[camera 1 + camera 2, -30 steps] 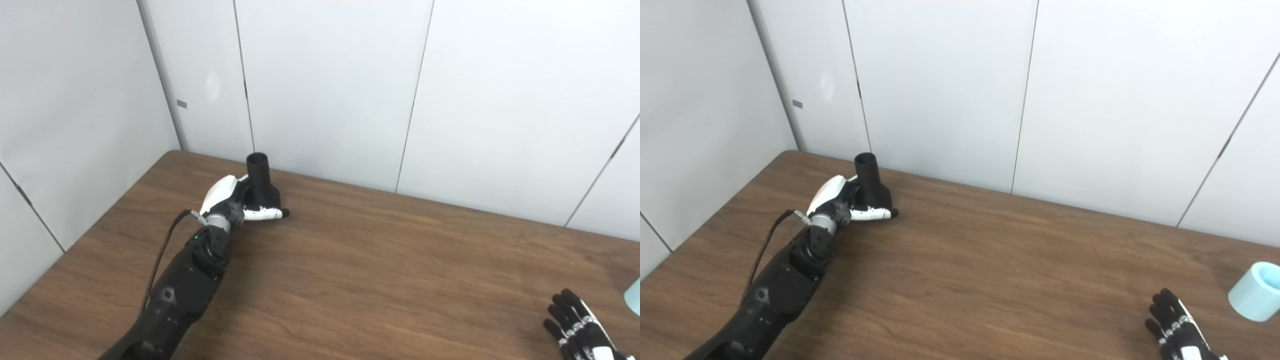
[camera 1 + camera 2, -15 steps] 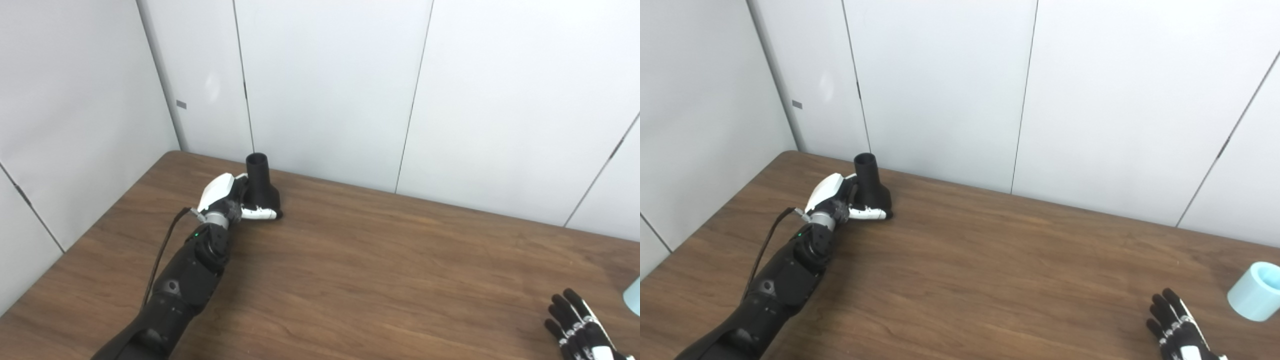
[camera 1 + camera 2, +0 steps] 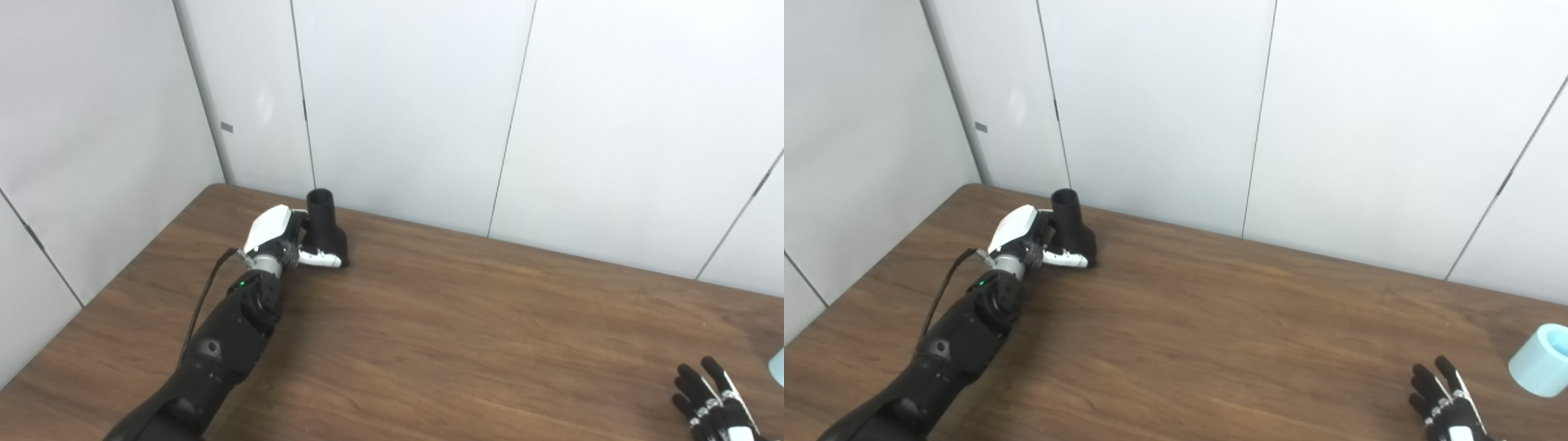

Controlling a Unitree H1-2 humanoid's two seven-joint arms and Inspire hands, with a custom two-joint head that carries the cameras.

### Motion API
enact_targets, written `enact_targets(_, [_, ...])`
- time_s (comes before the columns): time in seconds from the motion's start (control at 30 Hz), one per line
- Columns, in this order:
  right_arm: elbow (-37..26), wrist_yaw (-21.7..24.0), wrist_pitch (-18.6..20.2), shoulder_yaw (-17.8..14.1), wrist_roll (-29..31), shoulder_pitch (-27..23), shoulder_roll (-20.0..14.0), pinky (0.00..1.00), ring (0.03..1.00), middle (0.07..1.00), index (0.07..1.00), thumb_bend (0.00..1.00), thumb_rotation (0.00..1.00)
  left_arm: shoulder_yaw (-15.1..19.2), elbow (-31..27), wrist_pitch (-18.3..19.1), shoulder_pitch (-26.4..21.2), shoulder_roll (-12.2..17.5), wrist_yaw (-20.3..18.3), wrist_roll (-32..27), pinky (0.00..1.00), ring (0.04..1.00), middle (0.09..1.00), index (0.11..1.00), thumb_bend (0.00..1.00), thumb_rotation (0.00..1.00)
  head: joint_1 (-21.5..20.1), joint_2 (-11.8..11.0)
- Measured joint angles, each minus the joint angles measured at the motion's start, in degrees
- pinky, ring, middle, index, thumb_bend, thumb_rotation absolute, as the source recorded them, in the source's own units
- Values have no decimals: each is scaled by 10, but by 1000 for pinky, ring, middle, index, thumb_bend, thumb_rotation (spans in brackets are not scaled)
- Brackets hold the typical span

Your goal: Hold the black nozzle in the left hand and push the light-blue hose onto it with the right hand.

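The left hand (image 3: 277, 240) is wrapping the nozzle (image 3: 326, 228), which is standing upright on the worktop (image 3: 429, 343) with its thumb lying across the flared base. The right hand (image 3: 1448, 405) is hovering with fingers spread, holding nothing; the hose (image 3: 1540, 359) is lying just beyond it, apart.

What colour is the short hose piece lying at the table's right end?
Light blue: the short cylindrical hose piece shows best in the right eye view.

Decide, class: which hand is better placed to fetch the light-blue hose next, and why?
Right. The right hand is open and beside the light-blue hose at the table's right end; the left hand is at the far left, wrapped around the black nozzle.
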Motion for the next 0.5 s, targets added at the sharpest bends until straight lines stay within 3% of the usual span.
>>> enact_targets(0.13, [0,-2,-4,2,-13,0,0,997,937,858,950,462,888,-2,6,-14,0,-4,12,1,1000,758,543,456,519,5,-1,1])
enact_targets(0.5, [0,-6,-8,3,-30,0,2,987,926,846,927,448,960,-21,5,-31,8,-5,36,27,967,737,529,461,520,0,-5,4])
